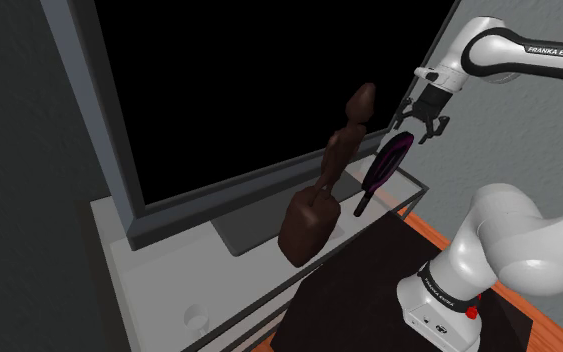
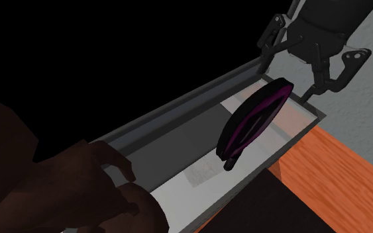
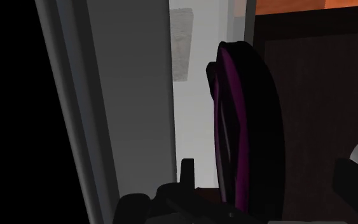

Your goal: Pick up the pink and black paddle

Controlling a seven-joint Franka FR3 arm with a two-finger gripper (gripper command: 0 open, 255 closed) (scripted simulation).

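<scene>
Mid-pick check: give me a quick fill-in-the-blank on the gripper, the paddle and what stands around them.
1. The gripper is ____, its fingers not touching the paddle between them.
2. The figurine beside the paddle is coloured ____.
3. The screen behind them is coloured ____.
Missing words: open; brown; black.

Counter with a screen standing at rear, a carved figure before the screen, and, just right of the figure in the shoulder view, a tilted paddle beneath the claw.
</scene>
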